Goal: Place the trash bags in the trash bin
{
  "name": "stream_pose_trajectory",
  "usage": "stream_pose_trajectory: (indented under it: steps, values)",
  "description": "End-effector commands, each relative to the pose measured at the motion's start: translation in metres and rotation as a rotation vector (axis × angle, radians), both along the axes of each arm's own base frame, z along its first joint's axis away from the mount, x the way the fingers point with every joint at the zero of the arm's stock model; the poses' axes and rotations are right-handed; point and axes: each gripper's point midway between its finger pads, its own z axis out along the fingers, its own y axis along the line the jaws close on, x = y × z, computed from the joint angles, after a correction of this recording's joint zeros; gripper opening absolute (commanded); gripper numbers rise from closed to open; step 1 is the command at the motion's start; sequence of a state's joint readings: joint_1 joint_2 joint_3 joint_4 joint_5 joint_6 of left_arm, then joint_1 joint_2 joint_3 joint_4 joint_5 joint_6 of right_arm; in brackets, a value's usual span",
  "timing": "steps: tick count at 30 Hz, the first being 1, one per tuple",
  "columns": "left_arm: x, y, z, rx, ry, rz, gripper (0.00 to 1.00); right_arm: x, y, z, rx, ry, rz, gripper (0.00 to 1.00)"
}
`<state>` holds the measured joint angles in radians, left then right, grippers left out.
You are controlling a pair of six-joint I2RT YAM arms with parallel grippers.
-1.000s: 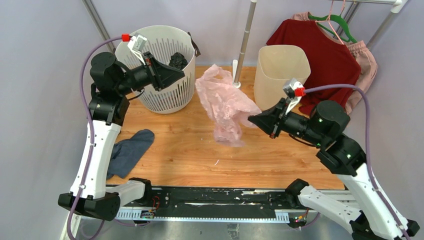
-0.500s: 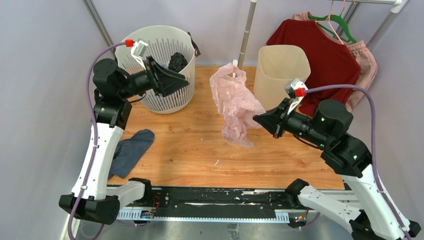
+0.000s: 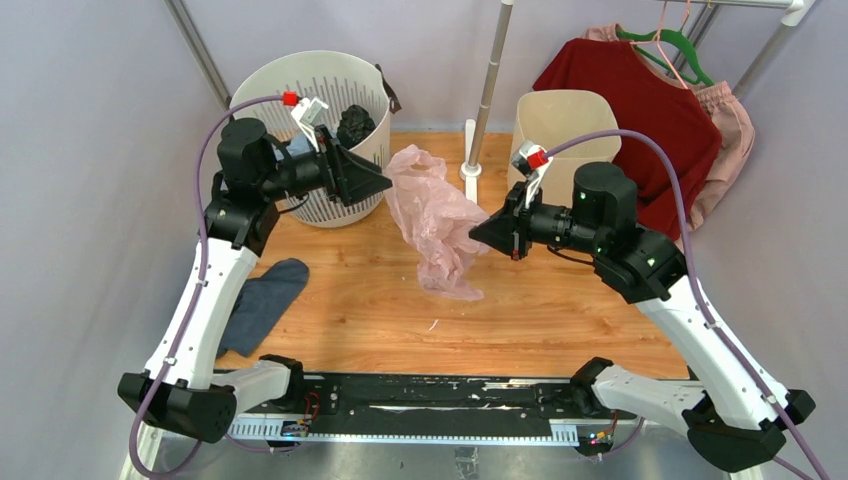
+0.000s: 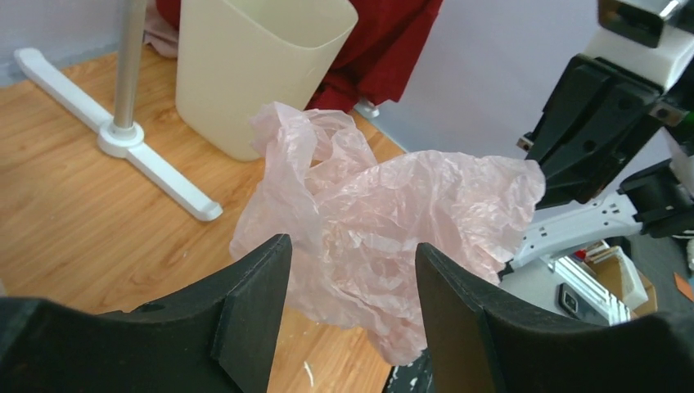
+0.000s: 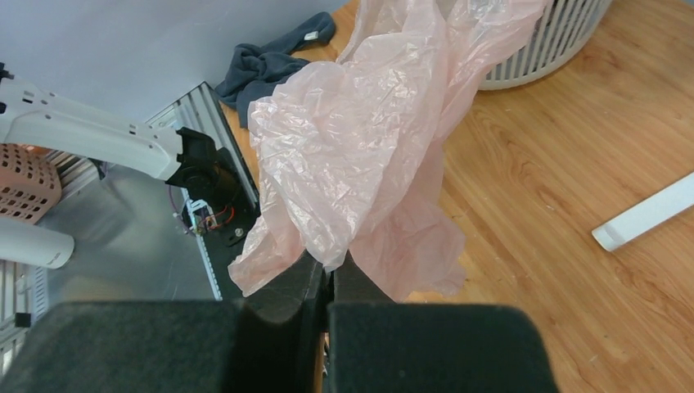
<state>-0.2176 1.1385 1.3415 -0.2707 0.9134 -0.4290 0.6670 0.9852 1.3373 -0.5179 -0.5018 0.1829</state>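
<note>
Both arms have swung inward: the trash bag, pinched by the right gripper, hangs over the table just right of the open-jawed left gripper, trash bin farther right.

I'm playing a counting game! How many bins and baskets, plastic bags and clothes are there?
Bins and baskets: 3 (plain cream-beige plastic bin, round white slotted plastic basket, salmon-pink perforated basket)
Plastic bags: 1 (crinkly translucent pale-pink plastic bag)
Clothes and cloths: 3 (dark red shirt, pink cloth garment, blue-grey cloth)
Unclear dark bundle in the basket: 1
Total: 8
</note>
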Motion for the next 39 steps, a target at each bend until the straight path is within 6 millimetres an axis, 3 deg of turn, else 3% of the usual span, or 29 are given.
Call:
stream_pose_trajectory:
  steps: [1, 7, 21, 22, 25, 29, 35, 39]
  values:
    - [0.007, 0.001, -0.010, 0.073, -0.018, 0.039, 0.63, -0.012, 0.009, 0.024, 0.056, -0.033, 0.083, 0.00]
    - [0.024, 0.011, -0.034, 0.191, 0.018, 0.133, 0.61, -0.016, 0.014, 0.025, 0.065, -0.016, 0.122, 0.00]
    - [0.024, -0.010, -0.016, 0.127, -0.007, 0.078, 0.58, -0.026, 0.020, 0.010, 0.056, 0.031, 0.187, 0.00]
    - [0.024, -0.012, -0.016, 0.129, -0.005, 0.074, 0.55, -0.027, 0.021, 0.009, 0.056, 0.032, 0.192, 0.00]
    - [0.026, -0.017, -0.022, 0.135, 0.016, 0.058, 0.34, -0.029, 0.020, 0.005, 0.049, 0.036, 0.200, 0.00]
    - [0.030, -0.021, -0.032, 0.151, 0.041, 0.055, 0.20, -0.034, 0.019, 0.004, 0.050, 0.032, 0.211, 0.00]
    - [0.041, -0.015, -0.047, 0.191, 0.065, 0.111, 0.16, -0.039, 0.008, 0.008, 0.044, -0.002, 0.186, 0.00]
    - [0.044, -0.012, -0.053, 0.211, 0.072, 0.134, 0.14, -0.050, -0.005, 0.021, 0.063, -0.049, 0.166, 0.00]
